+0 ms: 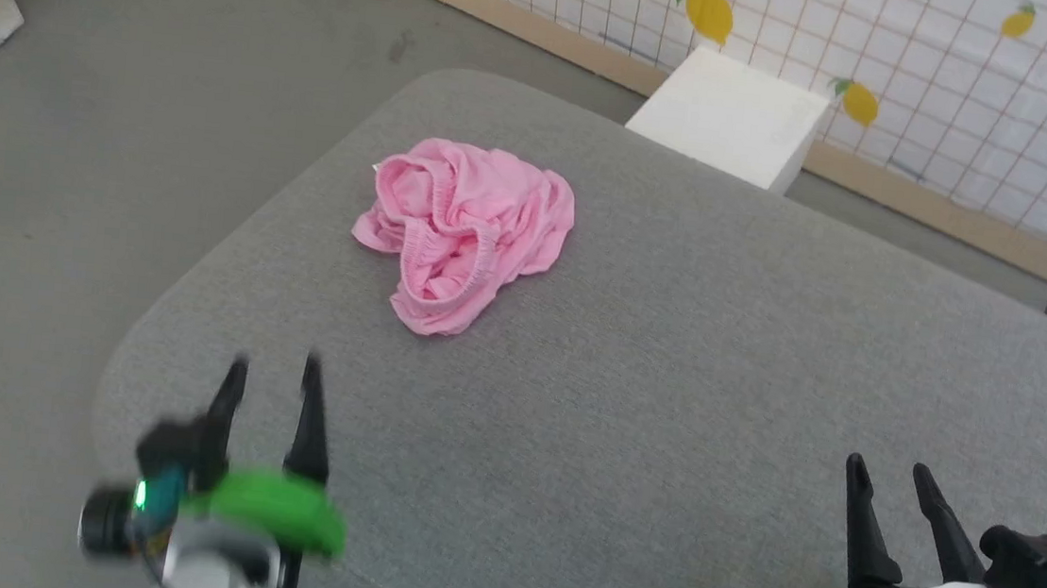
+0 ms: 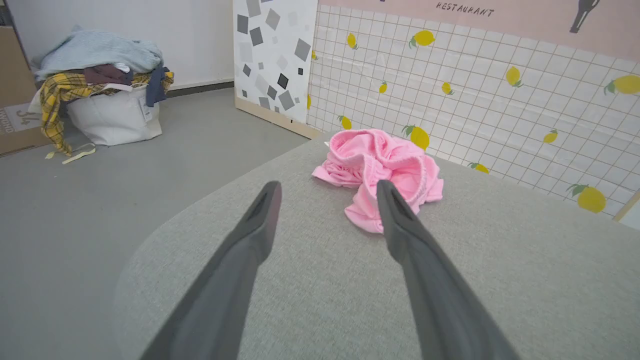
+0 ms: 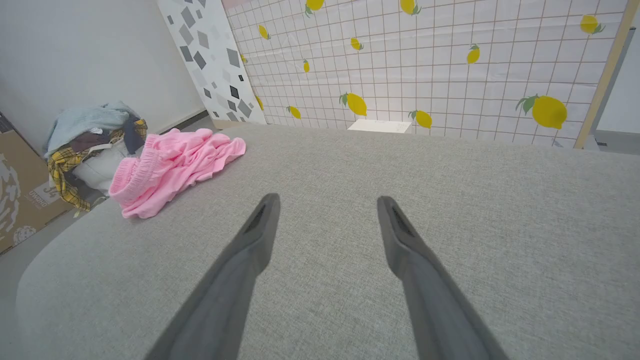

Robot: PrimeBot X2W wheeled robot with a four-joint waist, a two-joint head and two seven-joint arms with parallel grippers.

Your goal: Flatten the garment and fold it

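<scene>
The garment (image 1: 467,230) is a crumpled heap of light pink fabric with its gathered waistband showing, lying on the grey table (image 1: 667,392) toward the far left. A small white tag sticks out at its far left edge. My left gripper (image 1: 275,372) stands open near the table's front left, well short of the garment (image 2: 382,172), nothing between its fingers. My right gripper (image 1: 887,473) stands open at the front right, far from the garment (image 3: 170,167), which lies off to its left.
A white box (image 1: 734,113) stands beyond the table's far edge against a lemon-patterned grid wall (image 1: 931,74). On the floor to the left, a white bag heaped with clothes (image 2: 100,90) sits by a cardboard box (image 3: 20,195). The table's left edge curves round near my left gripper.
</scene>
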